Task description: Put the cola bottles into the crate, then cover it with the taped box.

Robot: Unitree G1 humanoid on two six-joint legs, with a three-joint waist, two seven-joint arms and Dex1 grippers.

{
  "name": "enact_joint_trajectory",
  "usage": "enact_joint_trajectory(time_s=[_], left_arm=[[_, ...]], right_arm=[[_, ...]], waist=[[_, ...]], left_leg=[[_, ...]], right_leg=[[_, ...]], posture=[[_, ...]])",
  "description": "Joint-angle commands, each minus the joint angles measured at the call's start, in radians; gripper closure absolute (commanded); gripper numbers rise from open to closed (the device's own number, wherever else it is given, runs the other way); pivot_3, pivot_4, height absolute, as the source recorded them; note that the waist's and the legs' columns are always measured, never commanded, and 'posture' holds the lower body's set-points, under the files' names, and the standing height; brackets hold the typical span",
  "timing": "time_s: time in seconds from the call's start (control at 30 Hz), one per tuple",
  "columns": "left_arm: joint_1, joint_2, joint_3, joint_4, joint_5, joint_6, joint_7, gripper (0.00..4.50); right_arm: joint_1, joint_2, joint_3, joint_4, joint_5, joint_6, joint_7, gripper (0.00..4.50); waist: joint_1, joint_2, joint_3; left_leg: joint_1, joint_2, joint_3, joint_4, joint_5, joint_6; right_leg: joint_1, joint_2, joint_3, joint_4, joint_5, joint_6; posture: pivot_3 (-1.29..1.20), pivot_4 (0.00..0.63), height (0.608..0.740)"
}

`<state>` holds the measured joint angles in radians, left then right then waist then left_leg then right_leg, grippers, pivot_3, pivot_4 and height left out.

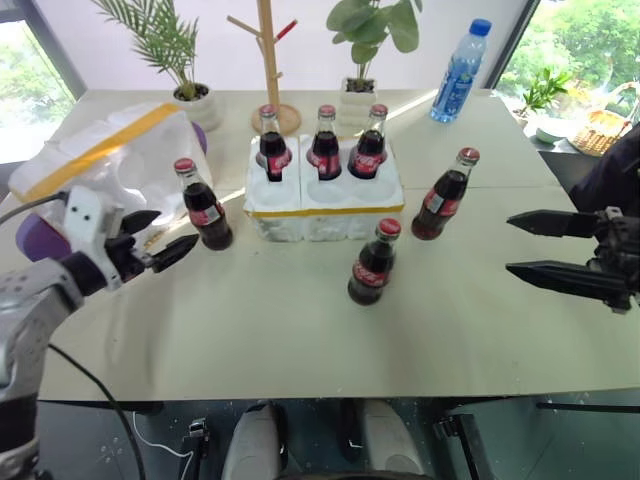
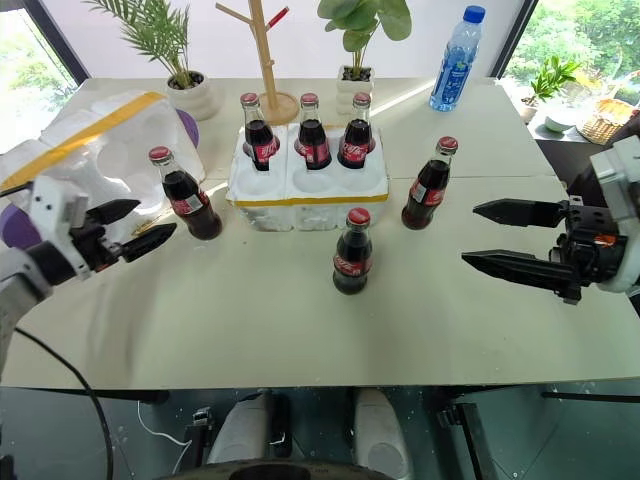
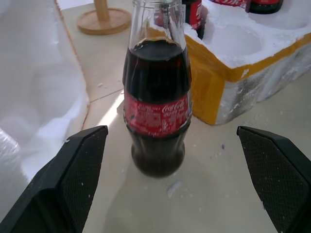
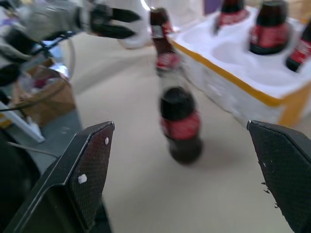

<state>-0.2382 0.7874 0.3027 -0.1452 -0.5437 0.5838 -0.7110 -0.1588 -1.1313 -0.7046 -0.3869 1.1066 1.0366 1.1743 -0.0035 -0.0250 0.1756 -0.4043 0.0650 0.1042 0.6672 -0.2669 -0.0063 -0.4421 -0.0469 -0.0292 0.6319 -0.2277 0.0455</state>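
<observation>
Cola bottles (image 1: pixel 325 143) three in crate (image 1: pixel 322 198), three loose on table (image 1: pixel 300 330); left gripper (image 1: pixel 165 238) and right gripper (image 1: pixel 520 245) both spread wide, empty

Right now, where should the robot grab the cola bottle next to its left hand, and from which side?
Best guess: the cola bottle stands upright on the table, so pinch its round labelled body from the side. Come from the open left gripper, whose fingers already frame it. The crate sits on the bottle's right, the taped box behind, so the near-left side looks freest.
</observation>
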Motion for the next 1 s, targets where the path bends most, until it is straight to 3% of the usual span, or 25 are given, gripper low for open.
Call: enact_joint_trajectory(time_s=[0.03, 0.37, 0.47, 0.5, 0.53, 0.77, 0.9, 1.0], left_arm=[[-0.093, -0.024, -0.069, 0.116, 0.067, -0.078, -0.024, 0.03], [-0.283, -0.142, -0.178, 0.398, 0.182, -0.22, -0.058, 0.03], [-0.284, -0.153, -0.173, 0.395, 0.183, -0.234, -0.073, 0.88], [-0.281, -0.151, -0.165, 0.383, 0.176, -0.226, -0.08, 1.36], [-0.275, -0.142, -0.154, 0.365, 0.162, -0.21, -0.091, 1.71], [-0.241, 0.049, -0.086, 0.161, 0.021, -0.011, -0.275, 1.69], [-0.355, 0.167, -0.072, 0.118, -0.123, 0.158, -0.409, 1.69], [-0.502, 0.151, -0.103, 0.181, -0.143, 0.185, -0.43, 1.69]], right_arm=[[-0.056, -0.025, -0.059, -0.031, 0.139, 0.051, -0.093, 0.0], [-0.099, -0.028, -0.033, -0.053, 0.243, 0.056, -0.219, 0.0], [-0.107, -0.029, -0.017, -0.056, 0.249, 0.046, -0.231, 0.0], [-0.111, -0.029, -0.012, -0.055, 0.251, 0.043, -0.234, 0.0], [-0.117, -0.029, -0.005, -0.054, 0.251, 0.039, -0.236, 0.0], [-0.154, -0.029, 0.031, -0.039, 0.242, 0.009, -0.253, 0.0], [-0.179, -0.03, 0.06, -0.015, 0.269, 0.023, -0.291, 0.0], [-0.177, -0.023, 0.077, -0.034, 0.223, -0.01, -0.282, 0.0]], waist=[[0.0, 0.0, 0.0], [0.011, -0.001, 0.0], [0.012, -0.001, 0.0], [0.012, -0.002, 0.0], [0.013, -0.001, 0.0], [0.009, -0.005, 0.002], [0.016, -0.006, 0.003], [0.023, -0.006, 0.003]], left_leg=[[0.0, 0.0, 0.0, 0.0, 0.0, 0.0], [-0.001, 0.0, 0.0, 0.0, 0.0, 0.0], [-0.001, 0.0, 0.0, 0.0, 0.0, 0.0], [-0.001, 0.0, 0.0, 0.0, 0.0, 0.0], [-0.002, 0.0, 0.0, 0.001, 0.0, 0.0], [-0.003, 0.0, -0.001, 0.001, 0.0, 0.0], [-0.003, 0.001, -0.001, 0.001, 0.0, 0.0], [-0.004, -0.001, 0.0, 0.002, 0.001, -0.001]], right_leg=[[0.0, 0.0, 0.0, 0.0, 0.0, 0.0], [0.0, 0.0, 0.0, 0.0, 0.002, 0.003], [0.0, 0.0, 0.0, 0.0, 0.002, 0.003], [0.0, 0.0, 0.0, 0.0, 0.002, 0.004], [0.0, 0.0, 0.0, 0.0, 0.002, 0.004], [-0.002, 0.0, -0.001, 0.0, 0.002, 0.004], [-0.002, 0.0, -0.001, 0.0, 0.002, 0.004], [-0.001, -0.001, -0.003, 0.0, 0.001, 0.002]], posture=[[0.0, 0.15, 0.74], [0.0, 0.15, 0.74], [0.0, 0.15, 0.74], [0.0, 0.15, 0.74], [0.0, 0.15, 0.74], [0.0, 0.15, 0.74], [0.0, 0.15, 0.74], [0.0, 0.15, 0.74]])
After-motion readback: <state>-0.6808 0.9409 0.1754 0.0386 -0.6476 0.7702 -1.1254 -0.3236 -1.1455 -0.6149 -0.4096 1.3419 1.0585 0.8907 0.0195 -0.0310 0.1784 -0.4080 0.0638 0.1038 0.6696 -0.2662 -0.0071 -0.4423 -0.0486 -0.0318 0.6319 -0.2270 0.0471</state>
